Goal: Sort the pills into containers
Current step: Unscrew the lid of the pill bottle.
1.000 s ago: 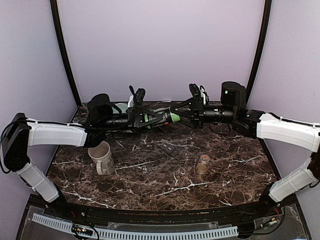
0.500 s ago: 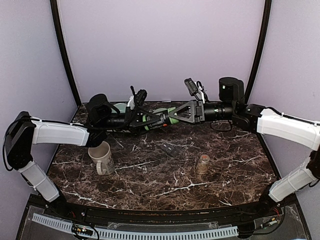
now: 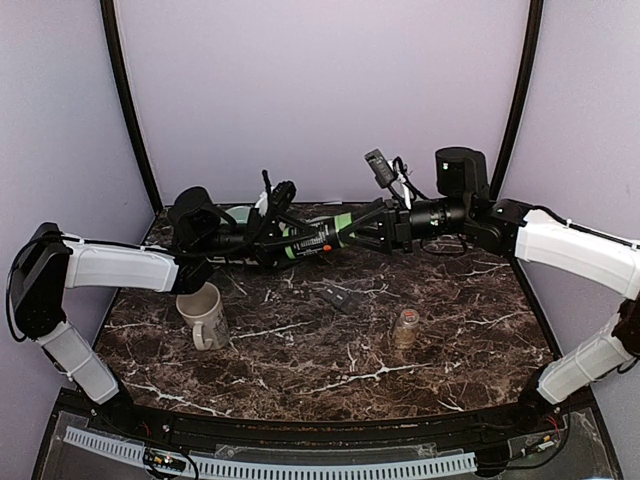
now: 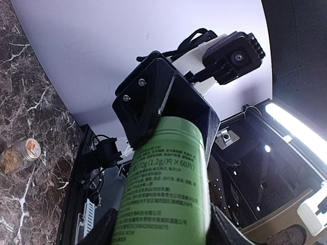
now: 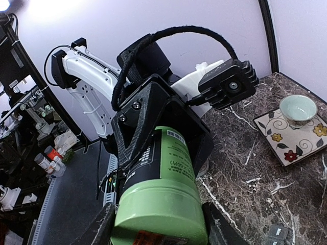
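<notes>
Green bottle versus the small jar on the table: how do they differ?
The green bottle hangs sideways midair, gripped by the left claw and right claw; the small jar stands upright on the table, untouched. The bottle is opaque green; the jar is clear. Both are round.

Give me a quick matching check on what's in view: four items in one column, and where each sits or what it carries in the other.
Items:
1. green bottle
2. mug
3. small jar
4. flowered plate

States:
A. standing on the left part of the table
B. carries a pale bowl
C. held in the air, off the table
D. standing on the table, right of centre

Pairs: 1-C, 2-A, 3-D, 4-B
</notes>
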You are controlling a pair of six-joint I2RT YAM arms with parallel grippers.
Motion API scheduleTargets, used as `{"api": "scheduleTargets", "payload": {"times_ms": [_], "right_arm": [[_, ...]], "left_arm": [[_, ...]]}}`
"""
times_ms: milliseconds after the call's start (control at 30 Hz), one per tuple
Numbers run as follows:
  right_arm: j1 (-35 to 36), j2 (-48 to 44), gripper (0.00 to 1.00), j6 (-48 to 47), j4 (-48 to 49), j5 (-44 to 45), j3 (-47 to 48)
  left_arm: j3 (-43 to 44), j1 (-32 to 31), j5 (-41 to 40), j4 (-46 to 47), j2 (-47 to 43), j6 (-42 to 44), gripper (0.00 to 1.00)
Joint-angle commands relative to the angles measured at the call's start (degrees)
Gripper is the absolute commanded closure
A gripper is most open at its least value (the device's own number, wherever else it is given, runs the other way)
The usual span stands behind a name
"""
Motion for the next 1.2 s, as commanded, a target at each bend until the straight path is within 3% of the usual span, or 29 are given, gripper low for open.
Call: {"api": "scheduleTargets", "payload": {"times_ms": [0, 67, 267, 533, 867, 1167], "right_arm": [[-1.0, 1.2, 0.72, -5.5, -7.4, 5.2, 0.6], [-1.0, 1.3, 0.58, -2.6, -5.6, 4.5, 0.9], [-1.2, -0.4, 0.38, 8.4, 1.9, 2.7, -0.2], [-1.9, -2.5, 0.14, 25.8, 11.8, 2.5, -5.9], [-2.6, -2.1, 0.18, 40.8, 18.3, 2.4, -6.3], [-2.6, 1.5, 0.29, 40.2, 9.9, 1.9, -1.0]], "left_arm": [[1.8, 0.3, 2.2, 4.7, -5.0, 0.6, 1.0], [1.9, 0.2, 1.2, -2.1, -6.7, 7.1, 1.0], [3.6, 0.3, -4.0, -18.3, -9.0, 22.6, 1.0], [5.7, 0.4, -6.1, -20.1, -6.8, 30.3, 1.0], [6.8, 0.4, -5.2, -19.9, -4.3, 34.3, 1.0], [6.9, 0.4, -6.7, -22.0, -4.4, 37.6, 1.0]]}}
